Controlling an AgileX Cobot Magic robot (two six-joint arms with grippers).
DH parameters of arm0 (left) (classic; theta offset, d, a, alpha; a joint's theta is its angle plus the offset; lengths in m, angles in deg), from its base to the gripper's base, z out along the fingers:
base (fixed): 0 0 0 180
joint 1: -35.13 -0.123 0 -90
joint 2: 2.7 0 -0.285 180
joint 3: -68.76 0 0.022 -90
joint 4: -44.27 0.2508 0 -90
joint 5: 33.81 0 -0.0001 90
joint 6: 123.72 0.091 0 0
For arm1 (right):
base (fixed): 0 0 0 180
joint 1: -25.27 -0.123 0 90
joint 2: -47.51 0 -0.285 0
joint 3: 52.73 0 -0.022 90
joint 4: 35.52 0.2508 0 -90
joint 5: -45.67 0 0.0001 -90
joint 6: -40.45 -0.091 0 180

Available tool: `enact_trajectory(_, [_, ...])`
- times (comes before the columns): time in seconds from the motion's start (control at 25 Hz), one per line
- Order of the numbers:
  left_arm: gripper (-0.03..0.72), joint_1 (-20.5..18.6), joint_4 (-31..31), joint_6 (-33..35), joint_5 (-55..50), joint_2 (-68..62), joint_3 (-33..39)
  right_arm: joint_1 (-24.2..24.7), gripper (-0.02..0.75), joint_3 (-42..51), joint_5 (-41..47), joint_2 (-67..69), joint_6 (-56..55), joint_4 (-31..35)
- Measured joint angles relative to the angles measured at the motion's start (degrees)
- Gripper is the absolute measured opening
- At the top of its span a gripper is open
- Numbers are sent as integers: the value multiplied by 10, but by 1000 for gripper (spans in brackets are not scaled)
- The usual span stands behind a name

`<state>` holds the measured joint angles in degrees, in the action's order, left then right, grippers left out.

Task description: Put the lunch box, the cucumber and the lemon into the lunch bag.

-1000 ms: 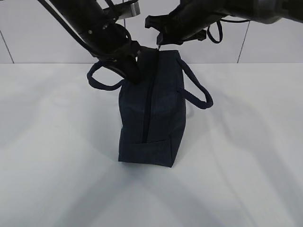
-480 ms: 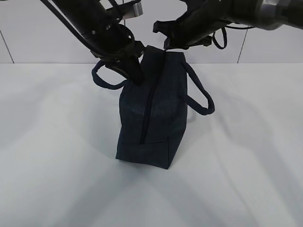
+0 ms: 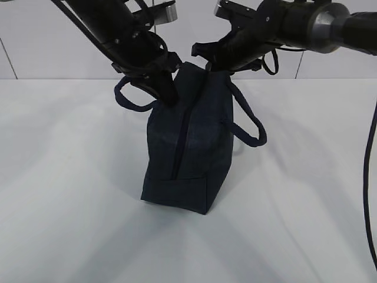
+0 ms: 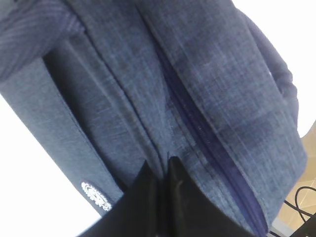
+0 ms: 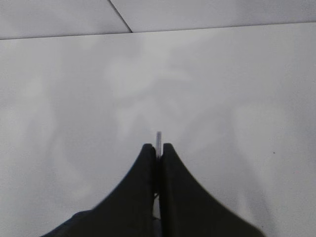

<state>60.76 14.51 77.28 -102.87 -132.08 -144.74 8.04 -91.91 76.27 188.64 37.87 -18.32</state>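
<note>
Lunch bag (image 3: 187,141) upright on bench (image 3: 65,206). Left pincer (image 4: 160,170) closed, pinching fabric beside zipper (image 4: 197,128). Right pincer (image 5: 158,148) closed on silver pull (image 5: 158,138) at bag's far top end.

– Exterior view: bright, even light on the white surface (image 3: 70,194), which carries several soft overlapping shadows fanning out toward the lower right; the lunch bag (image 3: 187,147) reads almost black, with little detail.

– Left wrist view: the fabric weave is slightly soft, and the white at left and upper right is blown out. Right wrist view: dimmer and grey, with faint mottled shadows, and the dark hand (image 5: 158,153) is blurred along the lower edge.
</note>
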Motion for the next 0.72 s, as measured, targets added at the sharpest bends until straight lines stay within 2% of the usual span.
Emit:
enact_trajectory(0.24, [-8,0,16,-4,0,0,0,3,0,-1,-2,15,0,21])
enact_trajectory(0.4, [5,0,23,-31,-2,0,-1,3,0,-1,-2,15,2,29])
enact_trajectory(0.48, [48,-3,28,-51,-5,0,-12,3,0,-1,-2,15,2,30])
enact_trajectory(0.68, [288,-16,24,-67,13,-1,-28,5,0,-1,-2,16,8,38])
enact_trajectory(0.72, [316,-16,20,-67,17,-5,-28,5,0,-1,-2,16,10,40])
